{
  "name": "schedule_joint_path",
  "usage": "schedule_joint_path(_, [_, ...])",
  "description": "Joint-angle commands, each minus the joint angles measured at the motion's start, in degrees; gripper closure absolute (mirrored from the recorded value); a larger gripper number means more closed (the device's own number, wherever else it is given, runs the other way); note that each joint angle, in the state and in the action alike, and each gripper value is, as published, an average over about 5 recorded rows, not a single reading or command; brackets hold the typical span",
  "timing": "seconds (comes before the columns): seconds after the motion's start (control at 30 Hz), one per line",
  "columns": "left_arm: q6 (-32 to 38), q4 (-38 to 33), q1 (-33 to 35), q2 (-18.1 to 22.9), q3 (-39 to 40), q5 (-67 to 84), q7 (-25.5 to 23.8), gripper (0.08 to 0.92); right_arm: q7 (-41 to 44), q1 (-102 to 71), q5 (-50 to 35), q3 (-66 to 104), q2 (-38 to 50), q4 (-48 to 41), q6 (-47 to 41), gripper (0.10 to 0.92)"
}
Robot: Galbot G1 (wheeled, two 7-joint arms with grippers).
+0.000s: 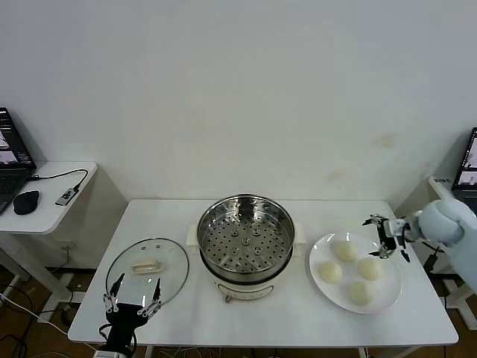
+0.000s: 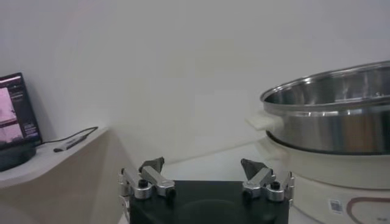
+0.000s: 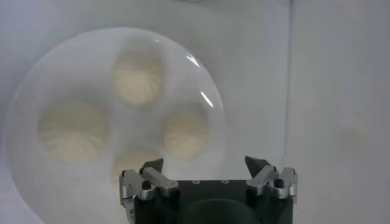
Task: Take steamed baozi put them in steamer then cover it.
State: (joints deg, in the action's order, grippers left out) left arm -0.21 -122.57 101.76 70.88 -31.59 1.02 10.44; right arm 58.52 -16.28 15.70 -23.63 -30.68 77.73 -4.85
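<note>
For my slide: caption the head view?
Open right gripper above white plate of four cream buns; empty steel steamer centre, glass lid left.

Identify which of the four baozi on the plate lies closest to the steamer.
The left baozi on the white plate, on its edge towards the steamer. The other three sit farther right, nearer the right end effector.

Steamer [image 1: 245, 240]: shiny polished steel pot, mirror-like walls, perforated steel tray inside; base smooth cream plastic, slight sheen. Cover [image 1: 147, 271], left of it: clear glass, thin metal rim, cream plastic-looking bar handle. Buns [image 1: 345, 251], right: matt, soft, smooth dough skin, faint swirl ridges in right wrist view. Plate [image 1: 387, 294] under them: glossy white, glazed-looking, bright highlights. Table [image 1: 298, 313]: smooth matt white top. Left gripper [image 2: 203, 176], right gripper [image 3: 206, 174]: dark matt fingers, bare silvery metal joints.
</note>
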Motion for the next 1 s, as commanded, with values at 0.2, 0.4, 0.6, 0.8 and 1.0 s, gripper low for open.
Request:
schedule_joint_path(0.2, [0.2,0.21,-0.3,-0.05,-0.47,-0.71,0.22,0.177,0.66,9.08,-0.16,-14.65,-7.44,-9.86,-2.2,0.203])
schedule_joint_path(0.4, [0.41,0.41,-0.41,-0.22,-0.57,-0.83,0.19,0.177,-1.07,9.21,0.64,-12.81,-11.57,-12.7,-3.1,0.203])
schedule_joint_path(0.6, [0.54,1.0,-0.84,-0.43,-0.73,-0.8,0.08,0.177,-0.54,10.45,0.72,-12.98,-13.09,-14.45,-4.29,0.203])
schedule_joint_path(0.8, [0.54,1.45,-0.9,-0.52,-0.66,-0.78,-0.13,0.177,0.63,9.9,1.02,-13.1,-12.39,-14.54,-4.9,0.203])
schedule_joint_path(1.0, [0.51,1.55,-1.03,-0.54,-0.55,-0.82,-0.22,0.177,0.5,8.82,1.36,-12.12,-12.06,-14.84,-4.9,0.203])
